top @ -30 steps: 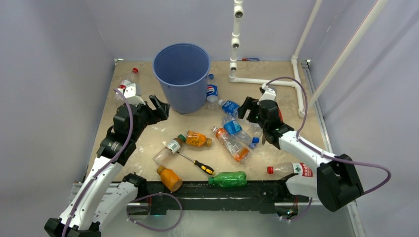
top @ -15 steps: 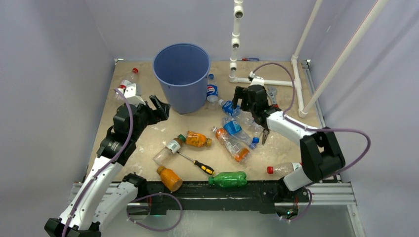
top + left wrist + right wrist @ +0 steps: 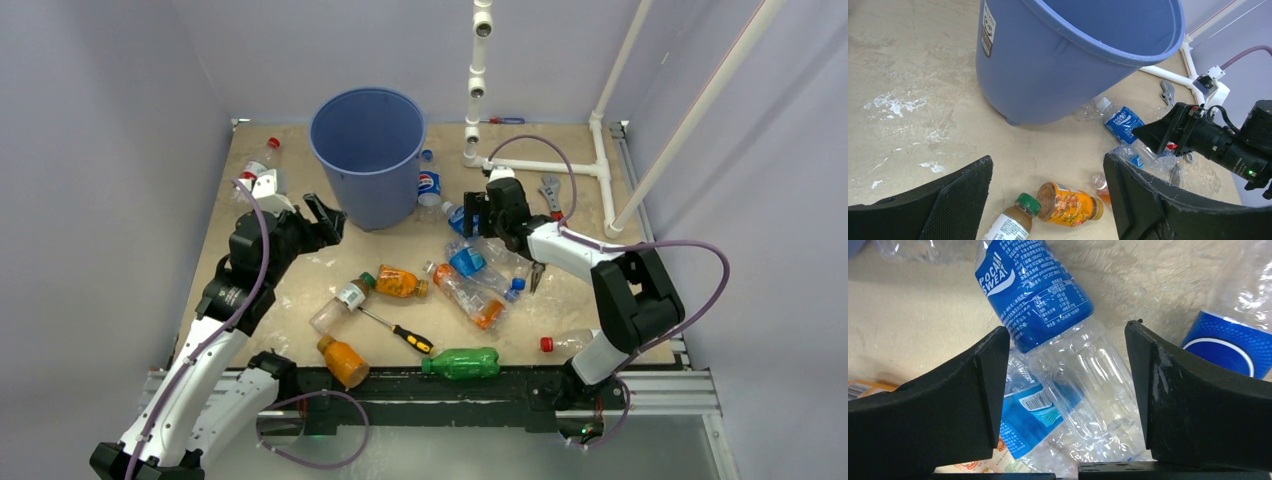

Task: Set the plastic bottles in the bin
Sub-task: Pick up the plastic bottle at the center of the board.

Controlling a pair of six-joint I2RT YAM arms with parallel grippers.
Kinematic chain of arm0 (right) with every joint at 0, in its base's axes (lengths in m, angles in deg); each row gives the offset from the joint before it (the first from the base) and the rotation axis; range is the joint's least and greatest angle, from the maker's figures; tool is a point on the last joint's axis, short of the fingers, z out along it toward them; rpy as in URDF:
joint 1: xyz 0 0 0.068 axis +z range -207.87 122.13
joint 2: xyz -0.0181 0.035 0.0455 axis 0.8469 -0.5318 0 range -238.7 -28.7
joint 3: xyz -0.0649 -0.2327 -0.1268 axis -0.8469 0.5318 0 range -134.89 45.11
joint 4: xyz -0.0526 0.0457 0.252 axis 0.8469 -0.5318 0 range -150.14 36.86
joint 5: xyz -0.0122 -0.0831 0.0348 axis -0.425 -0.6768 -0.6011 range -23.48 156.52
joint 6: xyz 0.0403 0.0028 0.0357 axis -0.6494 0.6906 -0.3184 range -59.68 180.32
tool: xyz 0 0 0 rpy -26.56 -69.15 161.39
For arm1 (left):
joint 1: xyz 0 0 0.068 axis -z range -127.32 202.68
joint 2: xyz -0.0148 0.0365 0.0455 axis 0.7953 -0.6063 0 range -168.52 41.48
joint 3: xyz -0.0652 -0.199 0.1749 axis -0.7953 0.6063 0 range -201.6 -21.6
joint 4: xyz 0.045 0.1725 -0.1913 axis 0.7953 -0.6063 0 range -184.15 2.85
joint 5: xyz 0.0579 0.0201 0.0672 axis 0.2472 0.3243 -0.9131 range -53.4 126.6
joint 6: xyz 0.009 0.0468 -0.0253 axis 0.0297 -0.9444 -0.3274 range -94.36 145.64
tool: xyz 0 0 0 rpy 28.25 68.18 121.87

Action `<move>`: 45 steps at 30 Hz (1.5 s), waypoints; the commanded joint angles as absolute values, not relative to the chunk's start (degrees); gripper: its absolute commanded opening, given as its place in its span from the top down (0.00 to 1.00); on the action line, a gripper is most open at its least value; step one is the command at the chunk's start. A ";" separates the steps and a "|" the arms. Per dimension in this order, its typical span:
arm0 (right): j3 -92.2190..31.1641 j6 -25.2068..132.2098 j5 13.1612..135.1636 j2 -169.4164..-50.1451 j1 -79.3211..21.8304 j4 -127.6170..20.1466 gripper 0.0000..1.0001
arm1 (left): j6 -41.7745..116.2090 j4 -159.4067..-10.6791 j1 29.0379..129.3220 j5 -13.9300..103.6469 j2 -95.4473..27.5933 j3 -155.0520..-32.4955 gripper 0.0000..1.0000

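The blue bin point(image 3: 368, 150) stands at the back, also in the left wrist view point(image 3: 1058, 55). Plastic bottles lie scattered on the table. My right gripper point(image 3: 476, 214) is open, its jaws either side of the clear Pocari Sweat bottle point(image 3: 460, 217), with a gap on both sides in the right wrist view point(image 3: 1068, 355). A blue-labelled clear bottle point(image 3: 470, 260) lies under it. My left gripper point(image 3: 326, 222) is open and empty beside the bin, above an orange bottle point(image 3: 1070, 205) and a green-capped bottle point(image 3: 1010, 225).
A Pepsi-labelled bottle point(image 3: 429, 186) lies by the bin. Nearer lie an orange-filled bottle point(image 3: 470, 296), another orange one point(image 3: 343, 360), a green one point(image 3: 462, 363) and a red-capped one point(image 3: 570, 342). A screwdriver point(image 3: 398, 330), a wrench point(image 3: 550, 190) and white pipes point(image 3: 540, 165) are there too.
My right arm has moved down and slightly left, bringing its open gripper over the Pocari Sweat bottle. The left arm has not moved, but bottles by the right gripper have shifted slightly.
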State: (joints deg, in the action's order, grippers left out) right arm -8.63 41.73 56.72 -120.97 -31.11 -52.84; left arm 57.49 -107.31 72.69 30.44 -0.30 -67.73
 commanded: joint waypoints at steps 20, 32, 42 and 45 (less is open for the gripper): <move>-7.28 41.73 55.89 -126.37 -28.96 -52.26 0.24 | 57.23 -104.47 72.63 31.52 -0.79 -67.35 0.21; -2.50 40.88 53.38 -103.65 -28.01 -50.52 0.53 | 57.18 -104.13 72.63 28.01 1.01 -67.47 0.23; 15.25 42.88 81.18 -65.98 -27.25 -31.65 0.56 | 59.77 -96.13 72.72 35.68 4.15 -70.30 0.22; 18.36 41.30 89.50 -61.25 -26.79 -25.69 0.57 | 61.48 -87.15 72.72 48.40 3.16 -71.31 0.20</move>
